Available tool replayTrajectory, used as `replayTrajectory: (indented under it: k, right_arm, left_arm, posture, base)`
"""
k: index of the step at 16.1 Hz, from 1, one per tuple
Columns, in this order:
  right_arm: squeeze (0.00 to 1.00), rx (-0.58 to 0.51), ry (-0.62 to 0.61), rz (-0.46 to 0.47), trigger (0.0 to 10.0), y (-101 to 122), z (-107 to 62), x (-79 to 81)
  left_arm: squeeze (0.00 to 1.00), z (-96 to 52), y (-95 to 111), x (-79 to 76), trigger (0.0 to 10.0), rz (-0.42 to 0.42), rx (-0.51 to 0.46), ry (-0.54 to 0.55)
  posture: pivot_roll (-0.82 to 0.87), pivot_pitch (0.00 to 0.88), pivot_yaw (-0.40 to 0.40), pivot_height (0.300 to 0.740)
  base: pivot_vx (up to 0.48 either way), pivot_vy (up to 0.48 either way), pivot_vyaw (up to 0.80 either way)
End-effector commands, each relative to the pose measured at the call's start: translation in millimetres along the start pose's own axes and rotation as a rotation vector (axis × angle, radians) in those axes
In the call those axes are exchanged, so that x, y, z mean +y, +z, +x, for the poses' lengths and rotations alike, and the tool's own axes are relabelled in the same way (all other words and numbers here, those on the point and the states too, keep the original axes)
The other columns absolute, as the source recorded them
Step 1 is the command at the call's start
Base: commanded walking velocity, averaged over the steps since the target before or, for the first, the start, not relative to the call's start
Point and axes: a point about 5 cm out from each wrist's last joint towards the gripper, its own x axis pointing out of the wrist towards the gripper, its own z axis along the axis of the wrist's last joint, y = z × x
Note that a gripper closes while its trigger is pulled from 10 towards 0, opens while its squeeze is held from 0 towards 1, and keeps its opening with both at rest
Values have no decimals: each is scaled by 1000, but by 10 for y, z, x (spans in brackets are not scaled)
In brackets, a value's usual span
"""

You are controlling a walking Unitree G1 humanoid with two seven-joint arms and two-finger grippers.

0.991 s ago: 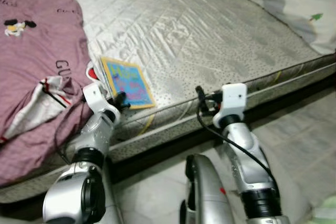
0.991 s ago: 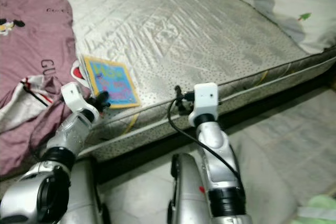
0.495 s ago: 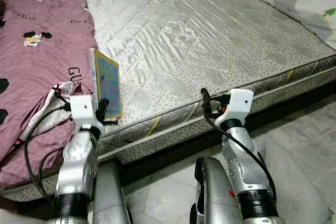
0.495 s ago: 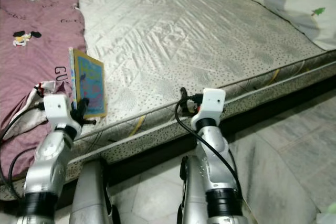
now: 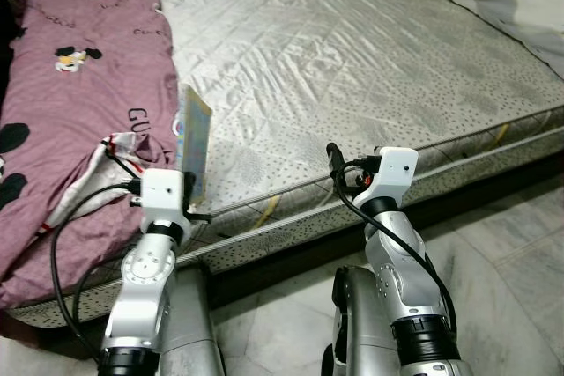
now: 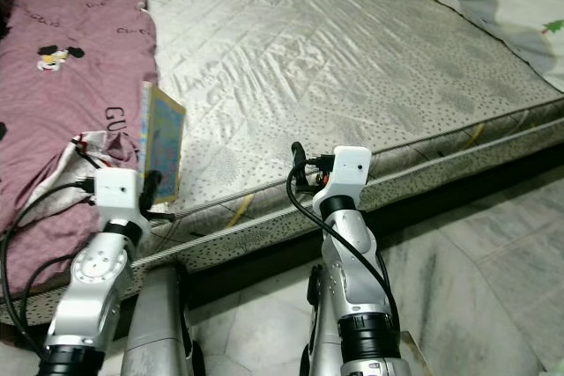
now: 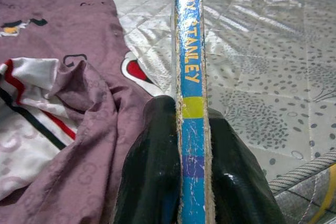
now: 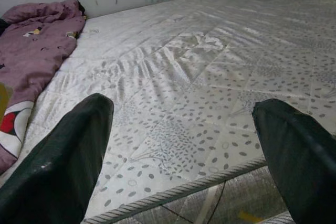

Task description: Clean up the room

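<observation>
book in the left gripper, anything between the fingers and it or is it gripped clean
Nothing visible stands between them. The left gripper is shut directly on the book, one black finger on each side of its edge, holding it upright above the mattress beside the purple blanket.

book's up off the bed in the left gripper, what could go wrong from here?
1. The left gripper pinches the book only by its bottom edge, so it may tip or slip out as the arm swings.
2. The purple blanket lies right beside the book and could snag.
3. The right gripper hangs open at the mattress edge and might bump it.
</observation>
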Motion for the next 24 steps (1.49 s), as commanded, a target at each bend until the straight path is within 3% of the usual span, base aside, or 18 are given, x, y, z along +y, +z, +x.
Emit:
replayTrajectory:
  k: [1,15,18,24]
  right_arm:
    - [0,-18,15,10,10000,43,29,41]
    - [0,-19,-28,-27,10000,46,19,-72]
    - [0,-16,-36,-35,10000,39,16,-98]
    - [0,16,-75,-81,10000,-26,-19,-167]
  left_arm:
    - [0,-10,97,16,10000,17,-48,14]
    - [0,12,58,-49,10000,76,-47,45]
    - [0,35,51,-24,10000,104,-43,87]
    - [0,16,-8,-37,10000,96,-28,38]
  posture:
    - [89,0,10,571]
    - [72,0,11,740]
    - [72,0,10,740]
    - [65,0,9,740]
  base:
    - [0,0,0]
    - [0,0,0]
    - [0,0,0]
    - [0,0,0]
